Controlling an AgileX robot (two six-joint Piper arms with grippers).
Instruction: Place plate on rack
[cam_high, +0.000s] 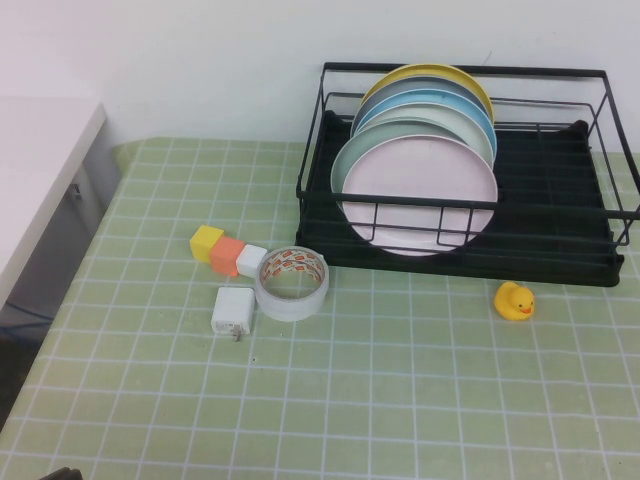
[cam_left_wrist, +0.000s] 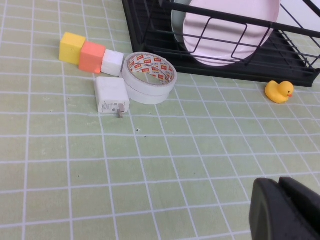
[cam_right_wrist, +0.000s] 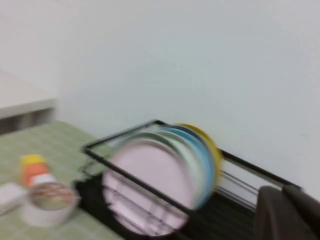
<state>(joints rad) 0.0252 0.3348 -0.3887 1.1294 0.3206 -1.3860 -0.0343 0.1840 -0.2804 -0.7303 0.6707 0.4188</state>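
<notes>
Green checked cloth (cam_high: 400, 400) covers the table, white wall behind.

High view: one rack (cam_high: 560, 262) sits far right on the cloth. Six plates stand upright in it, stacked front to back. Nearest is the plate (cam_high: 420, 195), pale pink, leaning in the rack's left half behind the front bars. Behind it in order: one mint-green plate (cam_high: 345, 160), one white plate (cam_high: 470, 128), one blue plate (cam_high: 455, 100), one grey plate, one yellow plate (cam_high: 470, 85). Left of the rack, three small blocks in a row, touching: yellow block (cam_high: 206, 242), orange block (cam_high: 228, 254), white block (cam_high: 251, 260). One tape roll (cam_high: 292, 283) lies flat just right of the white block. One white charger (cam_high: 233, 311) lies near side of the blocks, touching the tape. One rubber duck (cam_high: 514, 301) sits just near of the rack's front right. A bit of my left arm shows at the bottom left corner.

Left wrist view: my left gripper (cam_left_wrist: 285, 210) shows as a dark shape at the frame edge, over bare cloth, well near of the tape and duck. Fingers open or closed: cannot tell. Pink plate seen seated in the rack.

Right wrist view: blurred. My right gripper (cam_right_wrist: 287, 212) shows as a dark shape at the corner, raised, beside the rack. Finger state: cannot tell. Plates visible in the rack, pink one frontmost.
</notes>
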